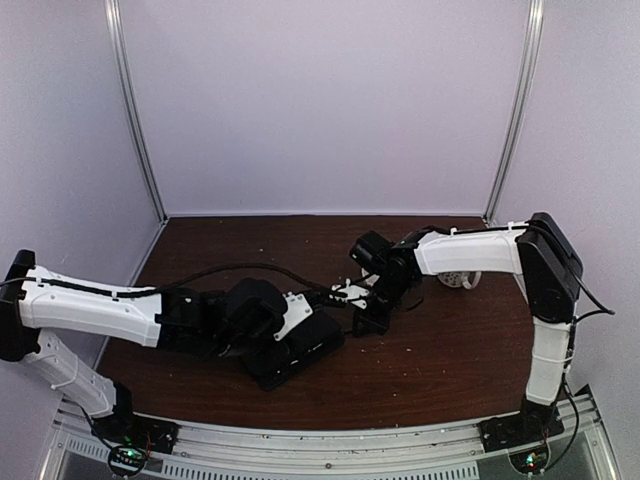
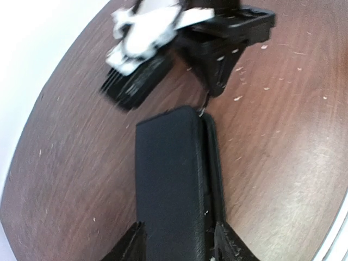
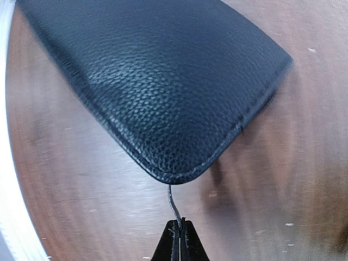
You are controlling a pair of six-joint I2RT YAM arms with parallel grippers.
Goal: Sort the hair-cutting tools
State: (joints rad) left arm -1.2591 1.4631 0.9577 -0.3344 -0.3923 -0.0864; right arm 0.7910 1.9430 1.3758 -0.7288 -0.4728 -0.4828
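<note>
A flat black leather case lies on the brown table. In the left wrist view the case runs away from me, and my left gripper is open with one finger at each long side of it. My right gripper is shut on a thin grey metal strand that sticks out of the case's rounded corner. From above, the right gripper points down at the case's far end. The hair-cutting tools are hidden from every view.
A white bowl shows partly behind the right forearm at the right. The left arm's black cable arcs over the table. Pale walls and metal posts close the back. Small light crumbs dot the wood.
</note>
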